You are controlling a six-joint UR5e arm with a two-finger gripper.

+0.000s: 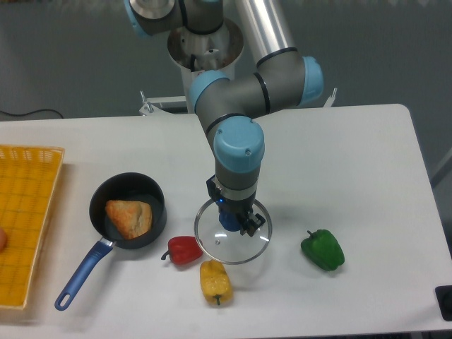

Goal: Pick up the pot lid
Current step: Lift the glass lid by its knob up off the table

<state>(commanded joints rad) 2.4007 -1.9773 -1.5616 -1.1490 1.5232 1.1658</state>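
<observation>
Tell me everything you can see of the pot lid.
The pot lid is round and see-through, apparently glass, with a thin, shiny, metal-looking rim and a blue knob on top. A small dark spot, perhaps a vent, marks it. The jaws grip the knob. The lid looks roughly level; its left edge overlaps the red pepper in view, though contact is unclear.

Beneath the pincer (235, 206), the lid (220, 244) looks transparent and smooth, its rim (229, 263) glossy metal; well apart from it, the pan (147, 186) appears matt, the crate (28, 212) plastic.
</observation>
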